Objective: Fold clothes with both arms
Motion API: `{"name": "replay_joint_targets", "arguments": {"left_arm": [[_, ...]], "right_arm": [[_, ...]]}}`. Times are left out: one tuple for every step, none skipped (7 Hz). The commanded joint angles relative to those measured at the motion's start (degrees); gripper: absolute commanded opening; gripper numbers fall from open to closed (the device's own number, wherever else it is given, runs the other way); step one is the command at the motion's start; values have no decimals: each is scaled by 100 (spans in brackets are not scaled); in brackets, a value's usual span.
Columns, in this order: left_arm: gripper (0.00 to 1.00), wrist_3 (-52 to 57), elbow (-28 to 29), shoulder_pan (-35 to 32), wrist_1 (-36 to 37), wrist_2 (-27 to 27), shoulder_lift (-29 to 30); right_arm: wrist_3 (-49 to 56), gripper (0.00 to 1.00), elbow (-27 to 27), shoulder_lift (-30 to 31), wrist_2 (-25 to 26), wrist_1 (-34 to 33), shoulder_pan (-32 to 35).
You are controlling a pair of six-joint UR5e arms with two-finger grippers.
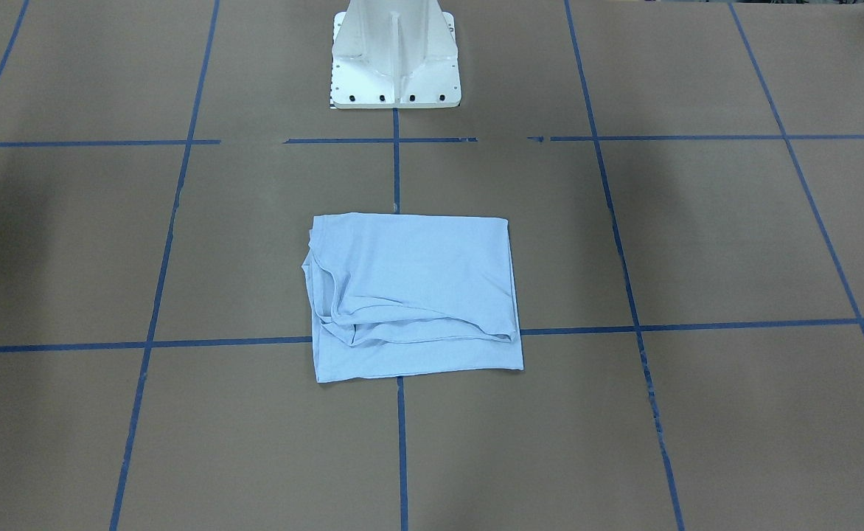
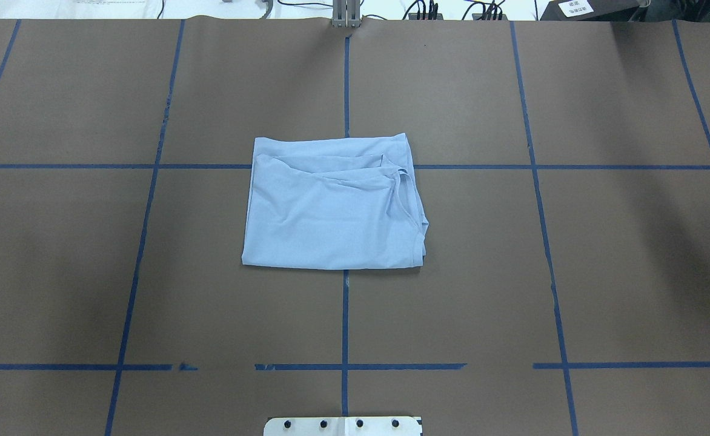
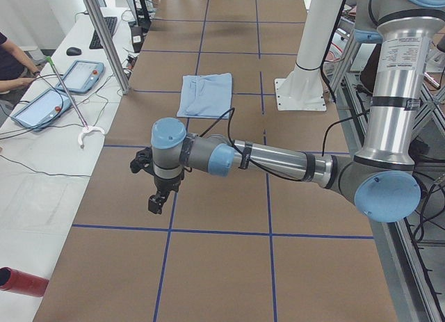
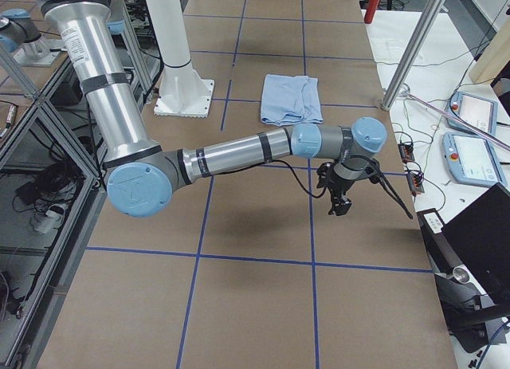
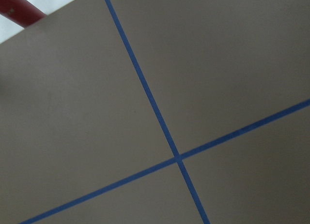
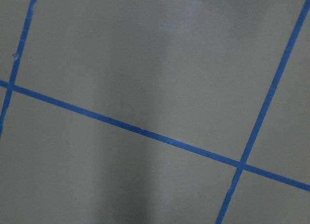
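In the front-facing view, the light blue short-sleeved T-shirt [image 1: 413, 295] is lying folded into a rough rectangle at the middle of the brown paper-covered table [image 1: 697, 236], in front of the white metal pedestal base [image 1: 395, 59]. Neither arm is showing here, which suggests the folding is finished or nearly so.

In the overhead view, the T-shirt is sitting across a crossing of the blue tape grid lines [image 2: 346, 79]. Its loose layers are bunching along the far edge and the robot's right side, and nothing is touching it.

In the exterior left view, the near grey metal left arm [image 3: 278, 158] is reaching out high over bare table, well apart from the T-shirt. Its black two-finger left gripper [image 3: 156, 200] is pointing down with no cloth hanging from it. Its jaws are standing wide open.

In the exterior right view, the grey metal right arm [image 4: 239, 150] is mirroring this at the opposite end. Its black right gripper [image 4: 339, 206] is likewise carrying no cloth, and it is wide open.

Both wrist views are showing table and tape, with a red object also at the top-left corner of the left one.
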State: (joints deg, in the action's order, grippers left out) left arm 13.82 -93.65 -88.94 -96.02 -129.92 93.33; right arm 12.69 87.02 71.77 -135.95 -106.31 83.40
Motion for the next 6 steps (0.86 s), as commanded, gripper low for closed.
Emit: {"name": "replay_joint_targets", "arguments": {"left_arm": [[100, 42, 609, -53, -48, -165, -61], [100, 16, 629, -53, -31, -130, -122], [100, -132, 629, -53, -22, -121, -218], [100, -552, 594, -44, -30, 27, -228], [100, -573, 541, -53, -30, 89, -228], [100, -565, 558, -44, -30, 107, -219]], "right_arm": [[-1028, 100, 121, 334, 42, 303, 27], [-1040, 100, 522, 1051, 34, 696, 27], [-1145, 100, 718, 1615, 25, 1300, 36], [-1546, 100, 885, 2038, 164, 1881, 62], [-2220, 100, 1191, 2242, 679, 2139, 62], [-2261, 100, 1264, 2288, 640, 2133, 62]]}}
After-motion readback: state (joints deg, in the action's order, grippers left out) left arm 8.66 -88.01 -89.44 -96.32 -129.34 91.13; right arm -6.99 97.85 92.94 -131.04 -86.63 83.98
